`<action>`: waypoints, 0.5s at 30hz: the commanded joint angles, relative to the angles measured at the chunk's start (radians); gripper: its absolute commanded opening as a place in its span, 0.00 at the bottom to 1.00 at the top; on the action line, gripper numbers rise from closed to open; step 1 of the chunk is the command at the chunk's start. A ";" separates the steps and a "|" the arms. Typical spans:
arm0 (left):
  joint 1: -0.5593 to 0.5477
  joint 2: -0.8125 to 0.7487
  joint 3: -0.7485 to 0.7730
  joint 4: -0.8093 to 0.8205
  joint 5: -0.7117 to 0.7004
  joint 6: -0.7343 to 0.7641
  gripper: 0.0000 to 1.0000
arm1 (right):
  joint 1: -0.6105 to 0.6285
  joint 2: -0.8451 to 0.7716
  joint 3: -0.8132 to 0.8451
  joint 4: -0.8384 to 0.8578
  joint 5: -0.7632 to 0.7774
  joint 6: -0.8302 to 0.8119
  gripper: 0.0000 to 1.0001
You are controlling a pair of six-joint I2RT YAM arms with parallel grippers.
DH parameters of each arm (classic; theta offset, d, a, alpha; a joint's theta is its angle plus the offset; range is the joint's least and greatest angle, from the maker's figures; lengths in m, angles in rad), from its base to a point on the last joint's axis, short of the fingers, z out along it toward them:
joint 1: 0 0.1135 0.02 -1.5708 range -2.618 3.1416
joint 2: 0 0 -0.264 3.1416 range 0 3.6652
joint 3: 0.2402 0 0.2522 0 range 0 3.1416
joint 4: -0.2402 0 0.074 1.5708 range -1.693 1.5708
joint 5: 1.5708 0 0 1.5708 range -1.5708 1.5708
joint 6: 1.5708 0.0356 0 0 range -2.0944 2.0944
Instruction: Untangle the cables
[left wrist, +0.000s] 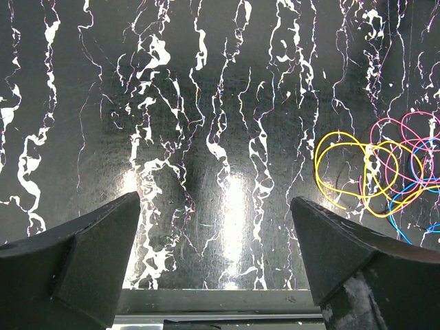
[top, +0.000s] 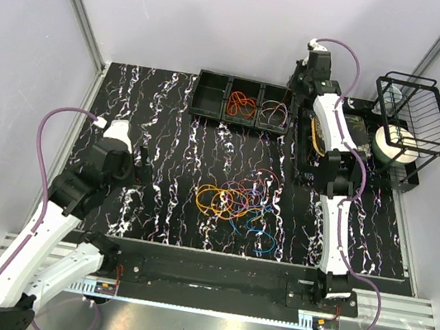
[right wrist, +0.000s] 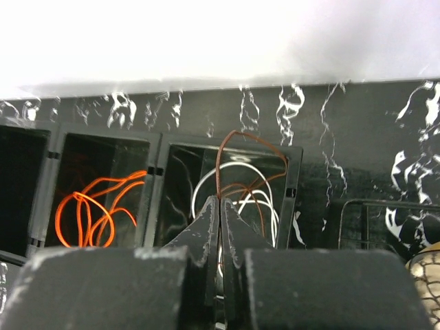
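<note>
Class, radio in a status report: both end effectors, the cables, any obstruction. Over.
Left end effector open, right end effector shut on brown cable at tray. Tangled cables mid-table. Nothing blocking.

Two robot arms (top: 42, 229), one black tray (top: 210, 96) with three compartments, one wire basket (top: 429, 114), one tangled heap of cables (top: 235, 203)

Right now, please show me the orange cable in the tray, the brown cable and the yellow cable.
orange cable (right wrist: 88, 210), right wrist view, middle of its loops
brown cable (right wrist: 237, 132), right wrist view, top of its arch
yellow cable (left wrist: 340, 134), left wrist view, top of its loop
</note>
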 commanded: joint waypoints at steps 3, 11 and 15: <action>0.008 -0.009 0.000 0.050 0.002 0.001 0.95 | 0.021 0.021 -0.066 0.030 -0.008 -0.027 0.00; 0.013 -0.008 -0.002 0.049 0.004 0.003 0.95 | 0.058 0.056 -0.079 0.030 0.060 -0.073 0.00; 0.013 -0.008 0.000 0.050 0.005 0.003 0.95 | 0.066 0.059 -0.073 0.022 0.103 -0.087 0.01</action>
